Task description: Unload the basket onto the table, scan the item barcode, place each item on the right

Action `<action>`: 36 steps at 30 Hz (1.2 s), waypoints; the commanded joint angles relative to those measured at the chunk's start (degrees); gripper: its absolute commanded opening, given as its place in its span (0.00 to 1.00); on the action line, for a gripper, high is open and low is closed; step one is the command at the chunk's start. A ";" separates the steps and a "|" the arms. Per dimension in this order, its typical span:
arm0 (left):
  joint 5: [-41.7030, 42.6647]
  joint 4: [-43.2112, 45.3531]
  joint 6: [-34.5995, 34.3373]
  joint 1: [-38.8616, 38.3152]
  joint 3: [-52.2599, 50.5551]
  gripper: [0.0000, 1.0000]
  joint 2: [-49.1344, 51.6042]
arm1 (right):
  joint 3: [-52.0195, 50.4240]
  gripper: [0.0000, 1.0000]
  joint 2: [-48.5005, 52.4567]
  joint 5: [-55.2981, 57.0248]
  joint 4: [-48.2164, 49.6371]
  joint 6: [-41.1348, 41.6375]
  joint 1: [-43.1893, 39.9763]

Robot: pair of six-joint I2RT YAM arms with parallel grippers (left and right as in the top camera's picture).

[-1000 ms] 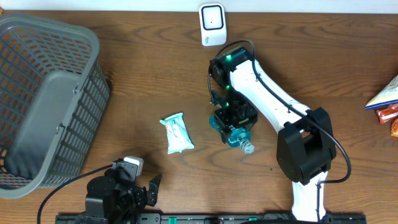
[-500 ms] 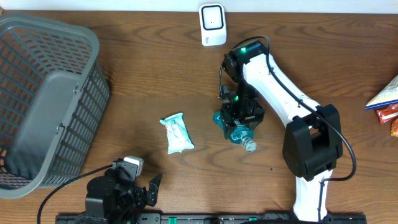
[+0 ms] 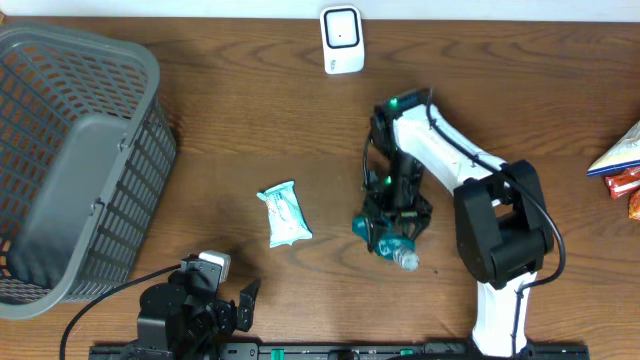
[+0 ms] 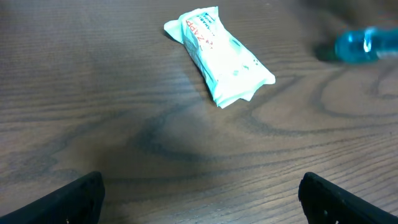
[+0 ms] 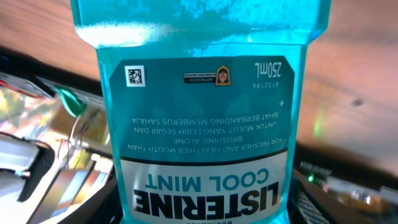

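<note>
One mouthwash bottle (image 5: pixel 199 93) is pinched in the right hand (image 3: pixel 392 228); the left hand (image 4: pixel 202 196) sits spread wide.

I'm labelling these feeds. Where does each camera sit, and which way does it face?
Overhead: above the table, facing straight down; left arm, right arm, basket, scanner show.
Left wrist: low, facing forward at the wipes packet; the open left gripper shows as two fingertips.
Right wrist: close on the mouthwash bottle that the right gripper holds; fingers unclear.
Shared: overhead and left wrist both show packet and bottle.
</note>
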 commanded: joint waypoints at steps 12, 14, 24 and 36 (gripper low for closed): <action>0.26 -0.68 -0.09 -0.02 0.09 0.99 -0.24 | -12.83 0.33 -8.98 -3.54 -0.61 0.92 -0.09; 0.26 -0.68 -0.09 -0.02 0.09 0.99 -0.24 | -15.76 0.32 -10.19 -4.28 -0.61 0.92 -0.09; 0.26 -0.68 -0.09 -0.04 0.09 0.99 -0.24 | -25.94 0.29 -10.54 -5.29 -0.61 -0.46 -0.09; 0.26 -0.68 -0.09 -0.02 0.09 0.99 -0.24 | -25.94 0.45 -9.75 -4.46 -0.59 -1.05 -0.09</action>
